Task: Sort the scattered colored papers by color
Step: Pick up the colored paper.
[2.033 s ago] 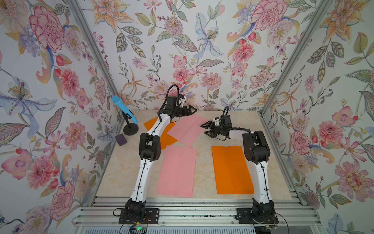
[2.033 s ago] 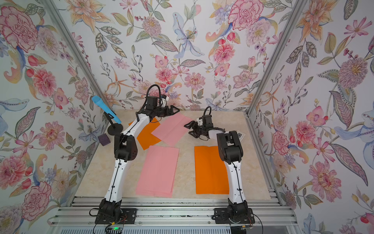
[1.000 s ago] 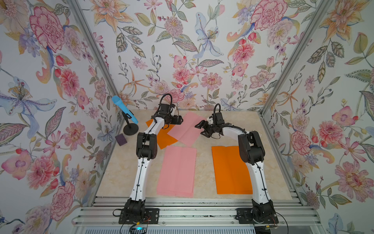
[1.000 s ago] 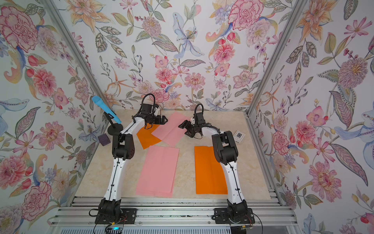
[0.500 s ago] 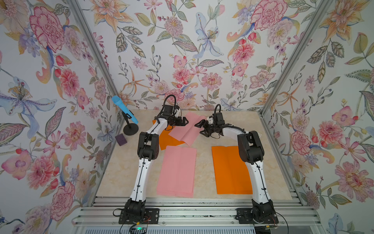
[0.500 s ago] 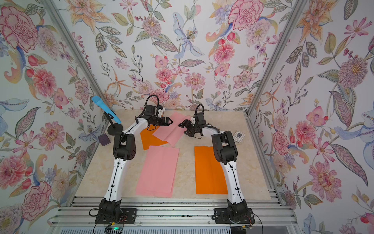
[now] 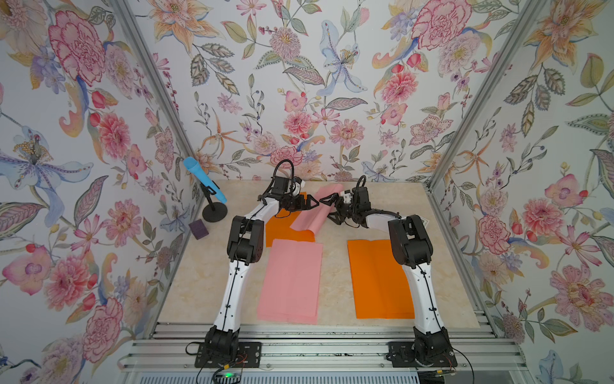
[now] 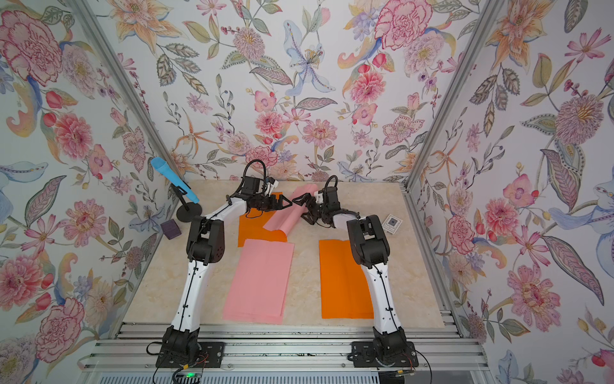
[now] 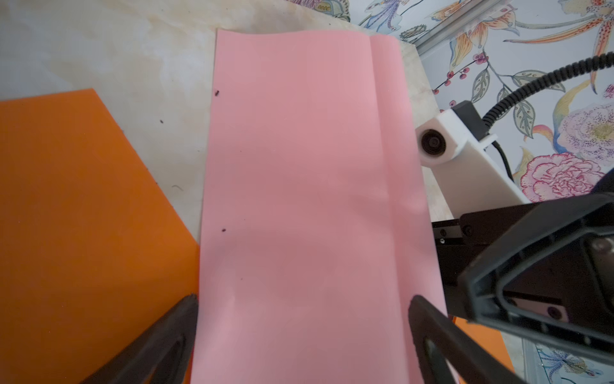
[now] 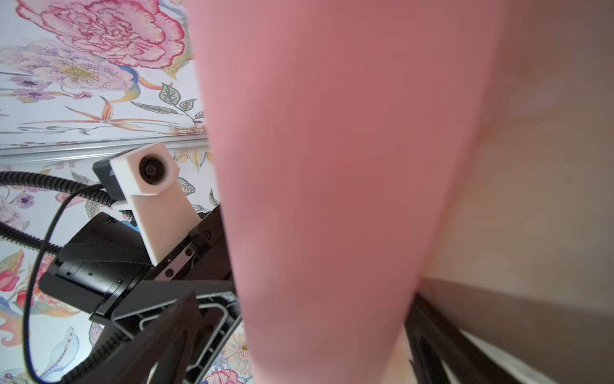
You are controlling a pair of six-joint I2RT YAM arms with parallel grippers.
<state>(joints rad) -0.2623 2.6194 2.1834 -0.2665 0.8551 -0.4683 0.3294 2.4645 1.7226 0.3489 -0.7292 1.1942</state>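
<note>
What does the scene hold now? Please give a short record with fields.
Near: flat pink sheet, flat orange sheet, apart.
Far: curled pink sheet overlapping far orange sheet.
Left end effector: open, at curled pink sheet.
Right end effector: open, at curled pink sheet.
Other: blue microphone, purple block, printed card.

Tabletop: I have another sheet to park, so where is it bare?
Bare: the strip between near pink sheet and near orange sheet; the left side nearer than the purple block. Crowded: far middle, with left gripper, right gripper, curled pink sheet, far orange sheet.
</note>
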